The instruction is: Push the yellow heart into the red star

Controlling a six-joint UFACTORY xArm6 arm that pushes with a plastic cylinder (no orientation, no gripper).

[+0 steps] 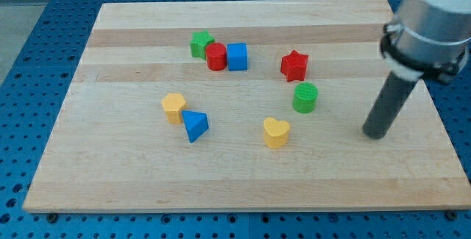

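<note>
Camera view is showing the yellow heart block (277,132) sitting on the pale wooden board (243,173), just toward the view's bottom-left of the green cylinder block (305,97), with the red star block (294,65) lying close above that cylinder. My tip (374,133), the bare end of the dark rod with nothing to open or hold, is resting on the board well off to the cylinder's right, touching no block.

Blocks: two red (294,65); two green (305,97); two blue (237,56); two yellow (276,132).
</note>
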